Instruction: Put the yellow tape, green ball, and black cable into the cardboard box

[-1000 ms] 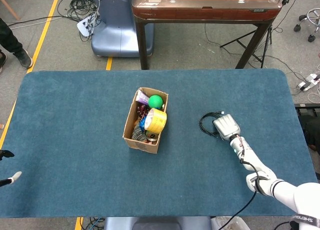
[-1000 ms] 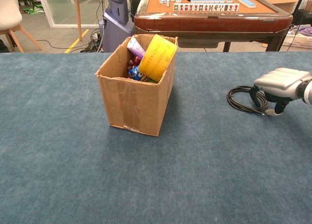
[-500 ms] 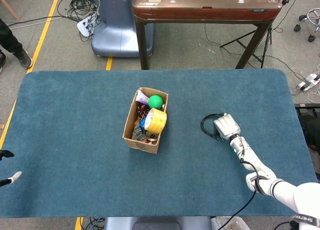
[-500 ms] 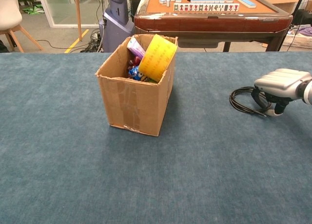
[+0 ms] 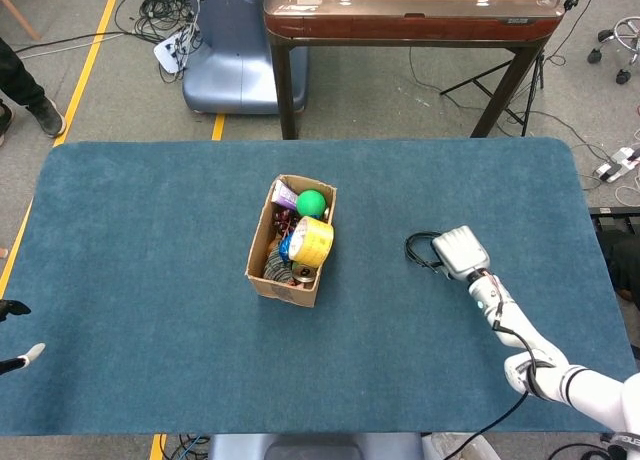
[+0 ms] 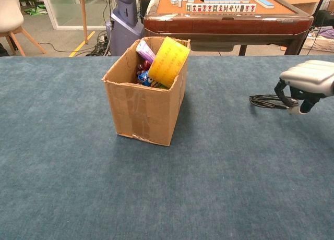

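The right hand [image 5: 459, 251] sits palm-down over the black cable [image 5: 421, 250], its fingers [image 6: 282, 88] curled down around the coil's near edge — in the chest view the cable [image 6: 267, 100] trails out to the left of the hand [image 6: 309, 83] and looks lifted slightly off the blue tabletop [image 5: 150, 240], so the hand appears to be gripping it, though the contact under the palm is hidden. Well away to the left of that hand stands the cardboard box [image 5: 273, 270], open at the top. Inside it, the yellow tape [image 5: 312, 241] leans on edge against the wall nearest the right hand, rising above the rim in the chest view [image 6: 167, 61], and the green ball [image 5: 311, 203] lies just beyond the tape, at the far end of the box. Other small items fill the rest of the box [image 6: 142, 112], too jumbled to name. Of the left hand [image 5: 15, 335] only dark and pale fingertips show at the far left edge of the head view, above the left edge of the tabletop; whether it is spread or closed cannot be told.
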Controlling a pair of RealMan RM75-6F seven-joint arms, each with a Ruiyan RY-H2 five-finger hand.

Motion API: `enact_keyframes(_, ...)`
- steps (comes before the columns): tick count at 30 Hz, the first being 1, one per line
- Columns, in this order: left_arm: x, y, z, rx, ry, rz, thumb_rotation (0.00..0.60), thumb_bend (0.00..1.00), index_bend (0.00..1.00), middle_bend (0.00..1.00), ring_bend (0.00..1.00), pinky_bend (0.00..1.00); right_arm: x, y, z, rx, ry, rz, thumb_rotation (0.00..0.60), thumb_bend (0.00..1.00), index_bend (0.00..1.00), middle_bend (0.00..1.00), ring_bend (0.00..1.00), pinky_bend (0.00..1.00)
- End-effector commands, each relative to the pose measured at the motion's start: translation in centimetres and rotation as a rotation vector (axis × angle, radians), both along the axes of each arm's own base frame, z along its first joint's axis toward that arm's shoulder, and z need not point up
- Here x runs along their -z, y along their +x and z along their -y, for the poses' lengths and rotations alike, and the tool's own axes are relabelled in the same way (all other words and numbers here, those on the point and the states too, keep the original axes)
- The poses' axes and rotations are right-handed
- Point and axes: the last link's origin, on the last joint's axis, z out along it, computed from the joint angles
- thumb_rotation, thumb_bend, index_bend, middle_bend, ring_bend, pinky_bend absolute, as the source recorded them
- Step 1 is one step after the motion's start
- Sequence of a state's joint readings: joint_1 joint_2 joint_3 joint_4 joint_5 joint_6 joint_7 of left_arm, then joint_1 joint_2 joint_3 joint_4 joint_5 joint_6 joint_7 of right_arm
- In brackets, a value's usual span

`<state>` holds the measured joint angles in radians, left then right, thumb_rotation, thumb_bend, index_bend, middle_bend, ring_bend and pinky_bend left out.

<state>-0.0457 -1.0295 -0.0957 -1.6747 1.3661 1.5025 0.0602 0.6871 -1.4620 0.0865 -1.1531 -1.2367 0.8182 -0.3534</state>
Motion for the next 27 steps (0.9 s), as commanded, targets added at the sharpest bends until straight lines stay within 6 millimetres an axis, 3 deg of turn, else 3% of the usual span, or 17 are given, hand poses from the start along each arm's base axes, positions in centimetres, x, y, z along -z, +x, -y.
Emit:
enact_keyframes(1,0.1,0.0,0.0,0.001,-0.003,0.000,0.600,0.07,0.43,0.43,0.41,0.62,-2.3,0.8,-0.7,-0.035,-0.049,0.019,0.600,0.62,0.64,1.00,1.00,1.00)
enact_keyframes(11,0.3,0.0,0.0,-0.001,-0.009,-0.004,0.600,0.06,0.43,0.43,0.41,0.62,-6.6,4.0,-1.5,-0.100,-0.150,0.096,0.600,0.62,0.64,1.00,1.00,1.00)
enact_keyframes(17,0.3,0.0,-0.1,-0.001,-0.009,-0.005,0.600,0.06,0.43,0.43,0.41,0.62,-8.9,7.4,-1.9,-0.176,-0.198,0.135,0.600,0.62,0.64,1.00,1.00,1.00)
enact_keyframes(27,0.1,0.0,0.0,0.000,0.000,0.001,0.600,0.06,0.43,0.43,0.41,0.62,-9.5,13.7,-2.2,-0.293,-0.213,0.160,0.600,0.62,0.64,1.00,1.00,1.00)
